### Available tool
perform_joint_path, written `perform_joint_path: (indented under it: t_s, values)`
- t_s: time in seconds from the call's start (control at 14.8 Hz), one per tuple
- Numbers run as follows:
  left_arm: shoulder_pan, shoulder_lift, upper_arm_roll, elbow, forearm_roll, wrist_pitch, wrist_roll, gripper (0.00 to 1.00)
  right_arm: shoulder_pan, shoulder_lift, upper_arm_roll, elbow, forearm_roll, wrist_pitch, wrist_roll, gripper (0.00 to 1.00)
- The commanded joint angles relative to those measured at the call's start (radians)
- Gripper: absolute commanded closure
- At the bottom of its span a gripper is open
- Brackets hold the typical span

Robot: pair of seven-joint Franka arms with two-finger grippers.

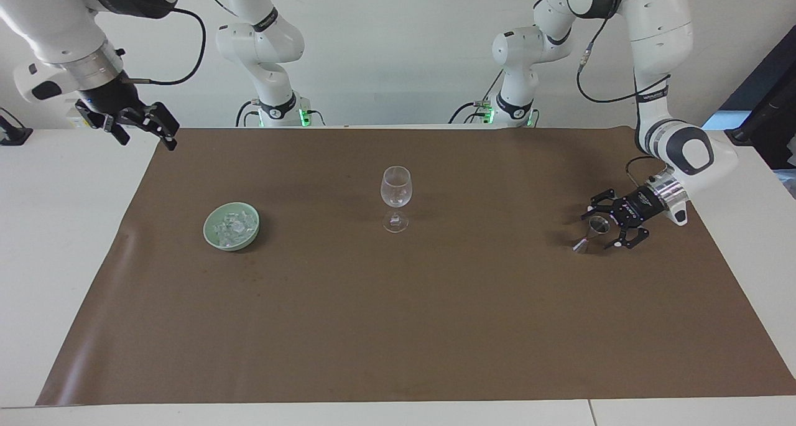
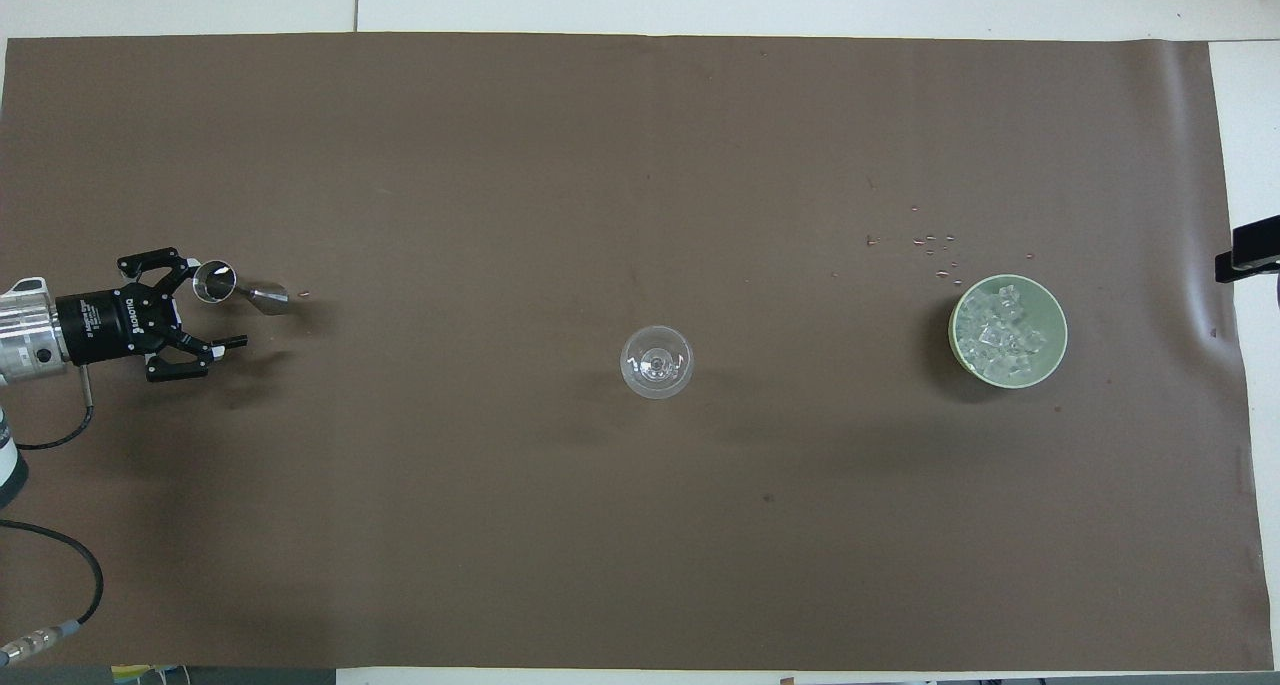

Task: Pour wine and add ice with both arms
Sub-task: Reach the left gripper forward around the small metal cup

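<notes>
The left gripper [image 2: 205, 303], its fingers spread wide, sits low beside a small metal jigger [image 2: 240, 288] at its end of the brown mat [image 2: 500, 525]. A wine glass [image 2: 656, 362] stands mid-mat. The ice [image 2: 1003, 332] fills a green bowl [image 2: 1055, 317]. The right gripper [image 1: 146, 126] waits raised over the mat's corner, fingers apart.

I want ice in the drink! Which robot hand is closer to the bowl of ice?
Right. The right gripper waits at the bowl's end; the left gripper is at the jigger.
</notes>
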Motion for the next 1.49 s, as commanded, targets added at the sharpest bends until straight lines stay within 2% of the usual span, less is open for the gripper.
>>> perform_joint_path:
  t_s: [0.0,0.54,0.68,0.95,1.08,1.22,1.35,1.42]
  values:
    - [-0.019,-0.028,0.004,-0.043,-0.031,0.032,0.035,0.00,-0.017,-0.010,0.010,-0.015,0.014,0.003,-0.025,0.00]
    - [-0.034,-0.033,0.004,-0.051,-0.062,0.043,0.078,0.01,-0.017,-0.012,0.010,-0.015,0.014,0.004,-0.025,0.00]
    - [-0.035,-0.033,0.004,-0.051,-0.062,0.048,0.078,0.14,-0.017,-0.012,0.010,-0.015,0.014,0.004,-0.025,0.00]
    - [-0.040,-0.033,0.004,-0.052,-0.062,0.060,0.076,0.17,-0.017,-0.010,0.010,-0.015,0.014,0.004,-0.025,0.00]
    - [-0.040,-0.031,0.004,-0.052,-0.062,0.068,0.073,0.24,-0.017,-0.012,0.010,-0.015,0.014,0.004,-0.025,0.00]
    - [-0.040,-0.031,0.004,-0.052,-0.062,0.068,0.071,0.51,-0.017,-0.012,0.010,-0.015,0.014,0.004,-0.025,0.00]
    - [-0.040,-0.033,0.005,-0.052,-0.062,0.064,0.073,0.93,-0.017,-0.012,0.010,-0.015,0.014,0.004,-0.025,0.00]
    - [-0.040,-0.033,0.004,-0.051,-0.062,0.064,0.071,1.00,-0.017,-0.012,0.010,-0.015,0.014,0.004,-0.025,0.00]
